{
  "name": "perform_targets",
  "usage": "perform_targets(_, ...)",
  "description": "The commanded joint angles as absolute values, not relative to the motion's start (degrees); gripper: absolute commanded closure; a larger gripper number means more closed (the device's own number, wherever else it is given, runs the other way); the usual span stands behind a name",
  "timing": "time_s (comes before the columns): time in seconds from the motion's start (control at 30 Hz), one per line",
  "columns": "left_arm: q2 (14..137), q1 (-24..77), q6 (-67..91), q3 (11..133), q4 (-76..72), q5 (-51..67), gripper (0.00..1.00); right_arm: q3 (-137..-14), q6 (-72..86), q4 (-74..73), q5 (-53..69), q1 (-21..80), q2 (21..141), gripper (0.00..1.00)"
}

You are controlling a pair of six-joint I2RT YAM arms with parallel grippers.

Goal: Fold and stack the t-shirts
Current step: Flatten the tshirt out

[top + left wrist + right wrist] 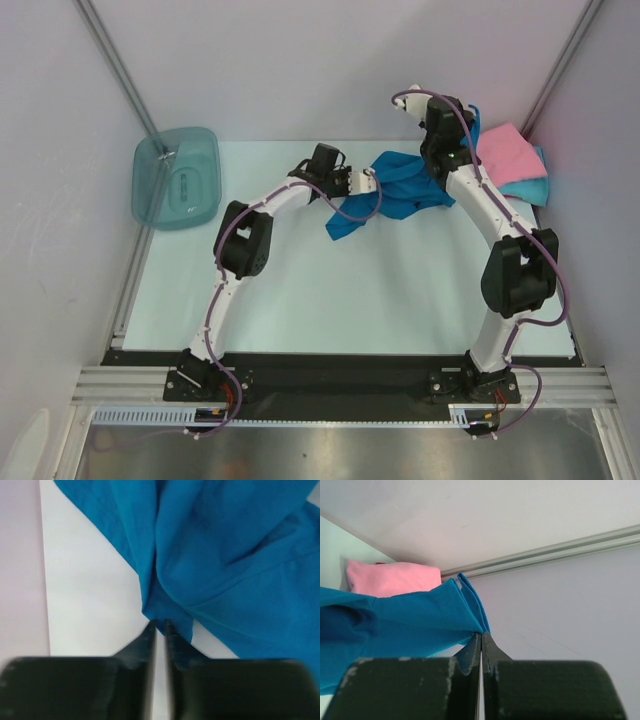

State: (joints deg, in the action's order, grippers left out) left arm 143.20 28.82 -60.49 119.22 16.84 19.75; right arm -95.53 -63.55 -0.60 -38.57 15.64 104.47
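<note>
The deep blue t-shirt (395, 190) hangs bunched between my two grippers above the back of the table. In the top view my left gripper (372, 183) pinches its left end. The left wrist view shows the jaws nearly together, with a tip of the blue cloth (225, 555) caught at the left gripper (160, 625). My right gripper (465, 122) is raised at the back right. It is shut (481, 636) on a folded edge of the blue t-shirt (395, 620). The pink t-shirt (508, 152) lies folded on the turquoise t-shirt (530, 188) at the back right; the pink t-shirt (395, 577) also shows in the right wrist view.
A translucent teal bin (177, 177) leans at the table's back left corner. Grey walls with metal rails (120, 70) enclose the pale table (330, 300) on three sides. The arm bases stand on the black strip at the near edge.
</note>
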Motion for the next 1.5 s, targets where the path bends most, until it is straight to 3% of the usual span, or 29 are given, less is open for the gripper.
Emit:
perform_targets(0.0, 143.3, 29.4, -63.5, 118.8, 16.8, 22.1, 0.89, -98.6, -64.4, 3.5, -39.0, 16.0, 104.1, 1.0)
perform_targets(0.03, 143.2, 29.4, -63.6, 118.7, 16.8, 22.0, 1.0, -98.6, -64.6, 3.6, -39.0, 16.0, 104.2, 1.0)
perform_targets(0.23, 142.6, 29.4, -60.7, 120.3, 16.9, 18.6, 1.0, -98.0, -64.4, 3.2, -38.7, 16.2, 104.1, 1.0)
perform_targets(0.5, 140.1, 25.8, -55.8, 129.7, 17.6, 4.8, 1.0, -94.0, -62.8, 3.3, -37.5, 16.3, 103.1, 1.0)
perform_targets(0.7, 133.1, 24.8, -55.5, 126.9, 18.5, 2.5, 1.0, -91.1, -62.5, 2.5, -36.8, 15.9, 103.1, 1.0)
perform_targets(0.73, 132.2, 24.8, -55.4, 125.8, 18.4, 3.2, 1.0, -90.7, -62.1, 1.7, -36.0, 15.8, 103.1, 0.86)
perform_targets(0.77, 130.9, 24.8, -55.5, 124.7, 18.4, 3.3, 1.0, -90.4, -61.7, 0.8, -36.0, 15.7, 103.3, 0.55)
perform_targets(0.8, 130.6, 24.9, -55.4, 123.3, 18.4, 3.3, 1.0, -89.6, -61.2, 0.4, -36.2, 15.6, 103.6, 0.14)
perform_targets(0.83, 130.4, 24.9, -54.7, 122.9, 18.4, 3.3, 1.0, -89.6, -59.3, -1.4, -36.0, 15.3, 103.9, 0.01)
perform_targets(1.0, 129.7, 25.2, -54.1, 118.7, 19.3, 8.0, 0.99, -93.3, -50.7, -15.3, -31.9, 13.7, 103.4, 0.0)
perform_targets(1.03, 130.0, 25.4, -54.7, 118.0, 19.2, 9.0, 0.82, -93.6, -49.8, -17.2, -30.9, 13.6, 103.4, 0.0)
perform_targets(1.17, 133.4, 27.3, -58.8, 117.2, 18.6, 10.1, 0.49, -93.1, -49.2, -19.8, -31.6, 13.6, 102.9, 0.0)
perform_targets(1.37, 134.6, 29.4, -57.2, 110.8, 6.4, 10.7, 0.25, -93.3, -44.7, -25.6, -30.6, 16.4, 103.6, 0.0)
perform_targets(1.47, 134.2, 29.4, -50.9, 110.4, 2.5, 12.6, 0.21, -92.5, -44.3, -25.6, -31.9, 16.5, 104.3, 0.0)
